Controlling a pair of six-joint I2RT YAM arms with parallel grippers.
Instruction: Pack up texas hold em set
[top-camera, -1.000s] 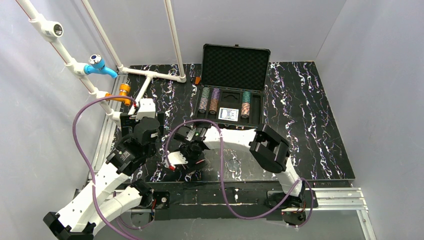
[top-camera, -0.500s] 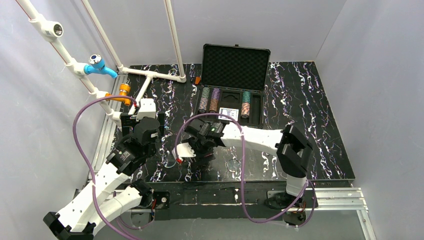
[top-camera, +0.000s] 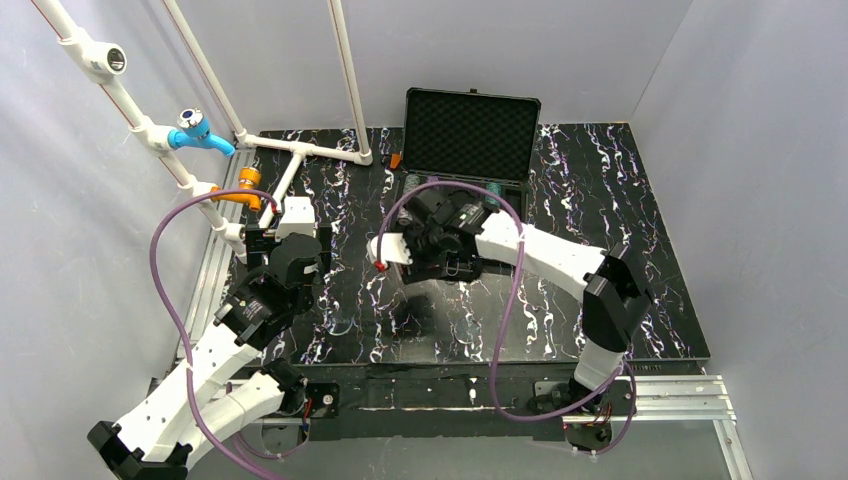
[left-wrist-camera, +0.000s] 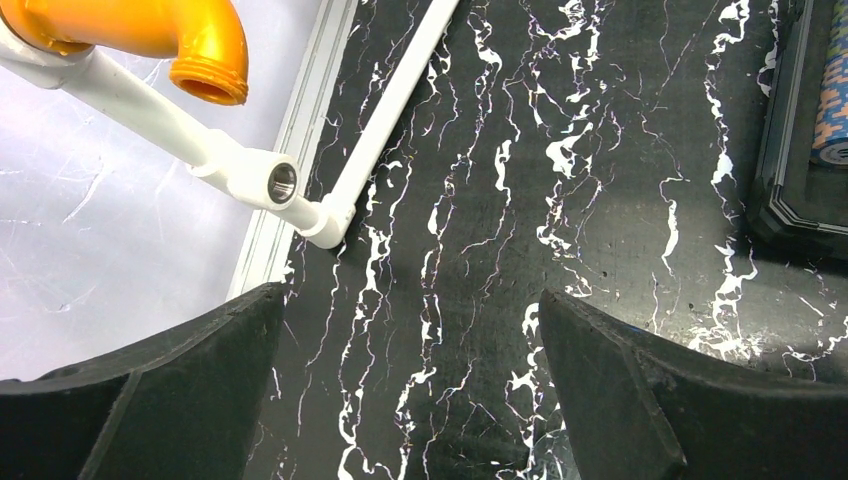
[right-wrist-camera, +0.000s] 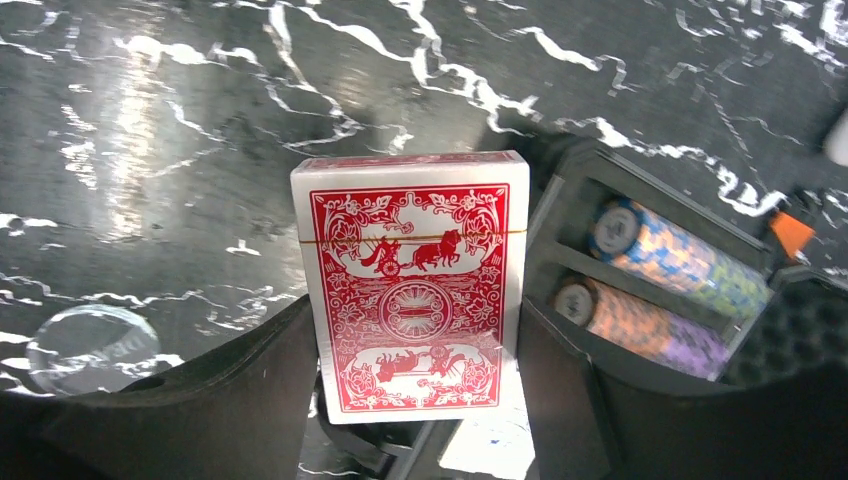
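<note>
The right jaws pinch the red-backed card deck by its two long sides. The deck stands up between them with its red picture side showing, and its top pokes out past the tips. Behind the deck is the black desk with white streaks. Just beside one jaw sits the open black case. Two rows of striped poker chips lie in its slots, and bumpy foam lines it. On the other side of the jaws, a clear round thing lies on the desk.

The left jaws are spread wide with nothing between them. Only the desk shows in the gap. Past their tips run a white pipe and an orange pipe elbow. A corner of the case is off to one side, well apart.
</note>
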